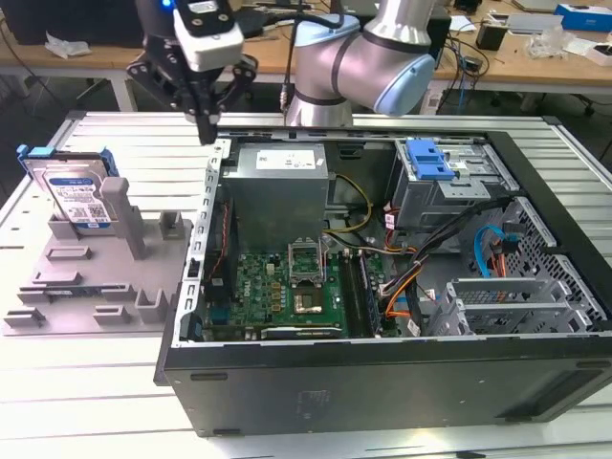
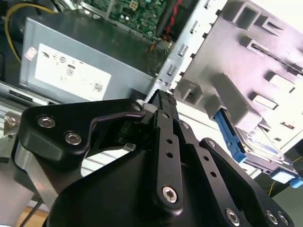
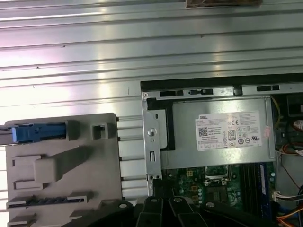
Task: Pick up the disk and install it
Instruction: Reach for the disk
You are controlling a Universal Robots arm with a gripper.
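Observation:
The disk (image 1: 76, 196) stands on edge in the grey fixture (image 1: 91, 282) at the exterior view's left, its white-and-blue label facing out and blue rails framing it. My gripper (image 1: 205, 132) hangs to the right of the fixture, above the far left corner of the open computer case (image 1: 382, 382), well apart from the disk. Its fingers are shut together with nothing between them. In the second wrist view the gripper (image 2: 163, 98) points toward the case corner, with the disk (image 2: 265, 144) off to one side. The first wrist view shows the disk's blue rail (image 3: 38, 132) edge-on in the fixture (image 3: 94, 161).
Inside the open case lie a grey power supply (image 1: 282, 182), a green motherboard (image 1: 287, 287), cables, and a drive bay with a blue latch (image 1: 427, 158). The slatted metal table (image 1: 86, 382) carries both case and fixture. Cluttered desks stand behind.

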